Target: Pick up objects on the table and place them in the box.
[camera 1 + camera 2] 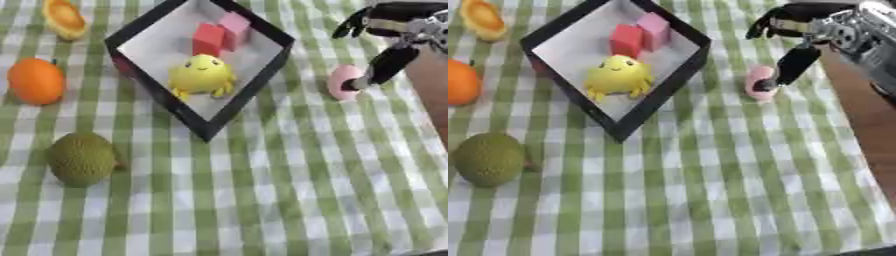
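It looks like a staged test setup rather than a lived-in room. A bench (pixel 289 200) under green-and-white checked cloth carries toy-like items: a yellow smiling figure (pixel 202 75) and pink blocks (pixel 220 34) in a black-rimmed box (pixel 203 131), with imitation fruit (pixel 37 81) around it.

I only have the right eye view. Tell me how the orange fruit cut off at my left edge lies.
Observer: The left eye view shows the orange fruit whole, round, on the cloth, apart from the box.
Operator: Now report what is left of the green fruit.
Observer: A strip of checked cloth shows left of the green fruit; nothing else lies there.
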Motion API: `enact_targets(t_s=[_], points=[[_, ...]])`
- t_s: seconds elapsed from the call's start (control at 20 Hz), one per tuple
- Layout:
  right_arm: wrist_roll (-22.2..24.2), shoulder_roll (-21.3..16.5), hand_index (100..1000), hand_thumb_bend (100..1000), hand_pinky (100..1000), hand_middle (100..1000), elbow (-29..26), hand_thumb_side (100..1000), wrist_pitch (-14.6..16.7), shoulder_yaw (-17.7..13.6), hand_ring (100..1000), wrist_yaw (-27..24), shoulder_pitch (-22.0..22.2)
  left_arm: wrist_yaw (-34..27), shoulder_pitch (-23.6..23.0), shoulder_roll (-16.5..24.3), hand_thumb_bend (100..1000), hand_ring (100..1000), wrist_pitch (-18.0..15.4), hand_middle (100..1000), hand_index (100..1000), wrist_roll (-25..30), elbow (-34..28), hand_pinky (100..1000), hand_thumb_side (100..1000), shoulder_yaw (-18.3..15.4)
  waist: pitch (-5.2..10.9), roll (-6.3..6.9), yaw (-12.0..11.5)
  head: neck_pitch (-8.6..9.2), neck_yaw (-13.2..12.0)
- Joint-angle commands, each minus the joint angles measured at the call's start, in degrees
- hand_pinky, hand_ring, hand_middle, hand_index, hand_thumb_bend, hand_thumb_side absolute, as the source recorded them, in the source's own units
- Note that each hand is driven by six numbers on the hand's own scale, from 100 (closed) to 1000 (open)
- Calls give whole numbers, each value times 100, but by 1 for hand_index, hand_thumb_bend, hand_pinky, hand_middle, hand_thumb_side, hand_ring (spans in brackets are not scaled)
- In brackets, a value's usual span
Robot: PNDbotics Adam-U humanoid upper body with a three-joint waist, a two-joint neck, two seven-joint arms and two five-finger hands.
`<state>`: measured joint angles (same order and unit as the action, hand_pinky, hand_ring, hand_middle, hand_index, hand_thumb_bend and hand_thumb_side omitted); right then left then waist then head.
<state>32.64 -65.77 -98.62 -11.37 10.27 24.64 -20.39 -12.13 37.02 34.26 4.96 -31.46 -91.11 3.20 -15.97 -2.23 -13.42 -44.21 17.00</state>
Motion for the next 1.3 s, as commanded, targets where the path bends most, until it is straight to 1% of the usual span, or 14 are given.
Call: enact_targets(t_s=[0.05, 0.3, 0.45, 0.55, 0.75, 0.85, 0.95, 1.05, 1.15, 1.3], points=[[92, -125, 880, 556, 866, 820, 65, 329, 37, -93, 843, -77, -28, -21, 80, 176, 738, 850, 2, 809, 809, -12, -79, 796, 704, -70, -6, 85, -4, 9, -13], [125, -28, 871, 548, 859, 798, 402, 322, -18, -80, 829, 177, -42, -27, 91, 167, 737, 850, 6, 810, 809, -15, -91, 796, 705, -63, -43, 96, -56, 9, 16], [74, 70, 854, 528, 855, 775, 625, 286, -39, -76, 822, 263, -63, -34, 97, 160, 736, 850, 3, 810, 809, -23, -100, 795, 706, -64, -63, 96, -80, 9, 27], [23, 121, 853, 527, 855, 776, 736, 287, -43, -54, 824, 311, -77, -36, 106, 150, 736, 850, 1, 810, 809, -20, -107, 795, 706, -57, -73, 96, -92, 9, 38], [-23, 205, 838, 503, 848, 763, 913, 242, -51, -13, 813, 412, -97, -33, 111, 134, 735, 850, 1, 810, 809, -13, -121, 794, 707, -48, -93, 101, -117, 9, 53], [12, 230, 819, 491, 844, 751, 982, 221, -48, 10, 803, 467, -97, -30, 108, 137, 735, 851, 3, 810, 809, -10, -125, 794, 706, -48, -97, 102, -125, 9, 64], [43, 254, 792, 466, 840, 728, 1039, 178, -53, 17, 793, 507, -104, -32, 107, 137, 734, 850, 4, 810, 809, -17, -127, 794, 706, -53, -96, 101, -126, 9, 68], [63, 268, 784, 454, 839, 720, 1070, 162, -50, 23, 790, 521, -106, -31, 107, 136, 734, 850, 2, 810, 809, -17, -132, 794, 706, -50, -94, 101, -126, 9, 70], [74, 280, 741, 416, 829, 666, 1079, 112, -33, 29, 773, 525, -103, -31, 107, 133, 734, 851, 3, 810, 808, -18, -134, 794, 706, -50, -88, 98, -125, 9, 73], [30, 304, 687, 397, 820, 597, 1024, 100, 6, 21, 752, 413, -96, -37, 100, 130, 735, 850, 5, 810, 807, -21, -130, 793, 706, -49, -72, 93, -115, 9, 69]])
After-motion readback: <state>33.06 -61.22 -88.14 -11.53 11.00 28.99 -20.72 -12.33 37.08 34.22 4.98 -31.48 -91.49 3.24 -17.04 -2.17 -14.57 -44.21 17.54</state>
